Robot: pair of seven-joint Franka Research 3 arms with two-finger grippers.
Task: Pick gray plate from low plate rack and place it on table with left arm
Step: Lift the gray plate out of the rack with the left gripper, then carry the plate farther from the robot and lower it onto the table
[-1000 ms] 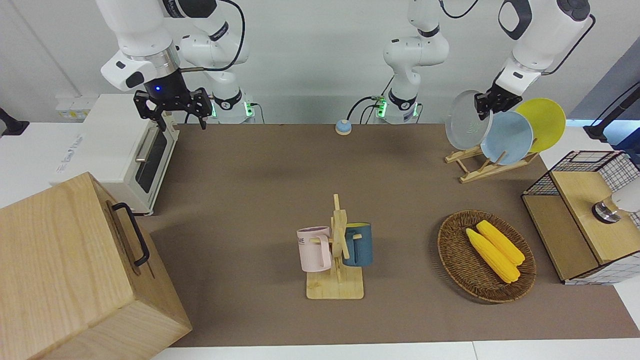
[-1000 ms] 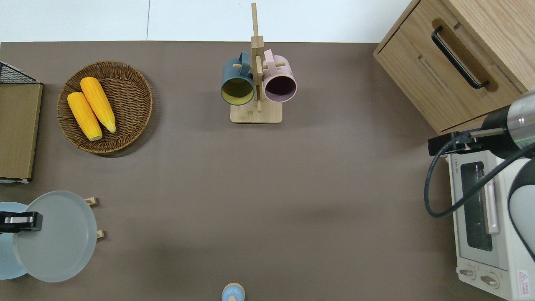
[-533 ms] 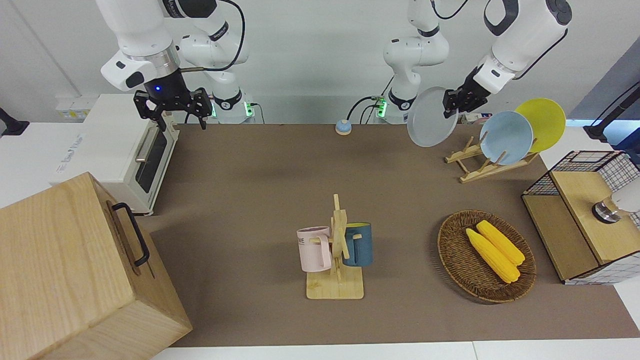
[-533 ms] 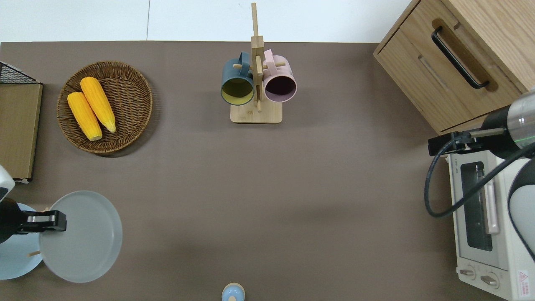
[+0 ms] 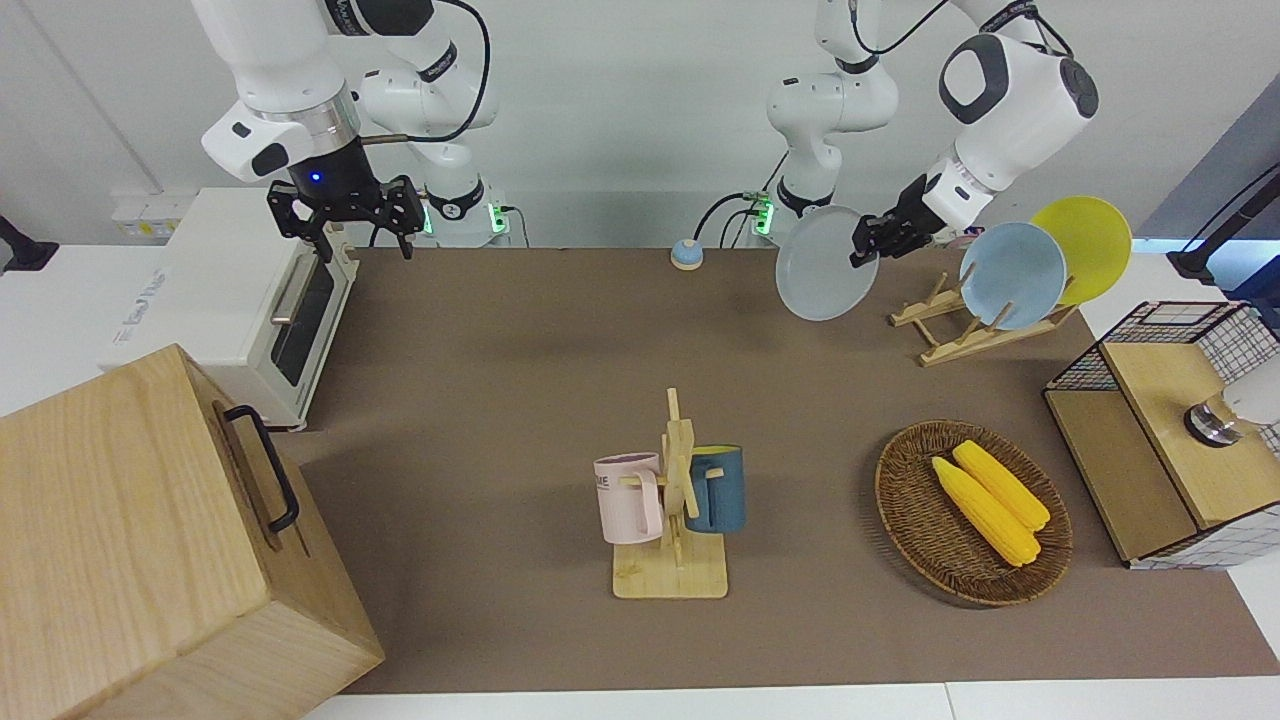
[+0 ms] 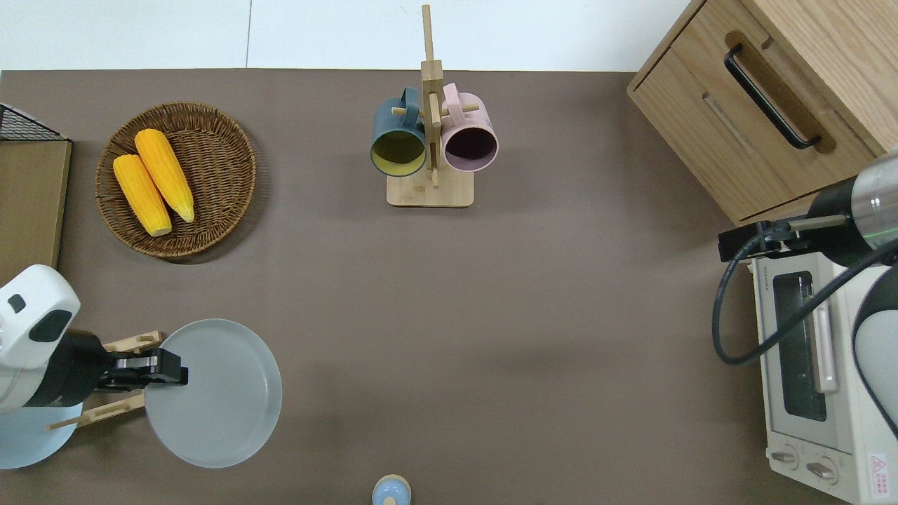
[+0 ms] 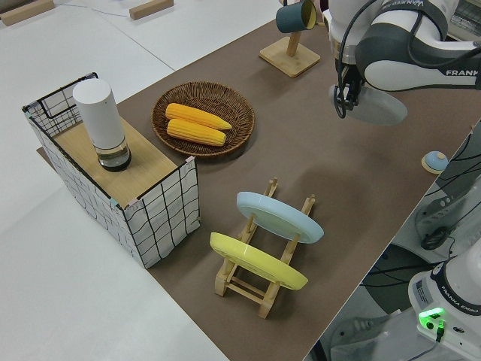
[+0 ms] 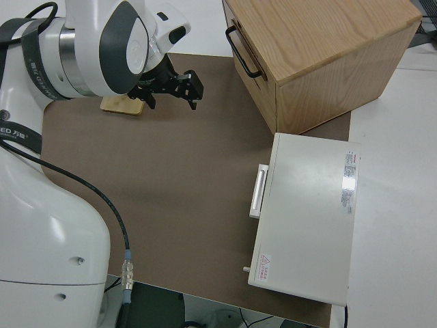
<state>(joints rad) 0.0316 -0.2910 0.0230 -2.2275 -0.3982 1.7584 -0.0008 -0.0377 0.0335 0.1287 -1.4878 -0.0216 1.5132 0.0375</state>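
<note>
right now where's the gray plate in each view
Front view: gray plate upper area, held by the left gripper, beside the rack.
Overhead view: plate low, toward the left arm's end, over bare table.
Left side view: plate top, under the arm.
Right side view: not in it.
Shared landmark: the rack.

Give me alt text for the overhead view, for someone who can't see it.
The left gripper holds the gray plate by its rim in the air over bare table, just clear of the low plate rack. A sky-blue plate remains in the rack.
</note>
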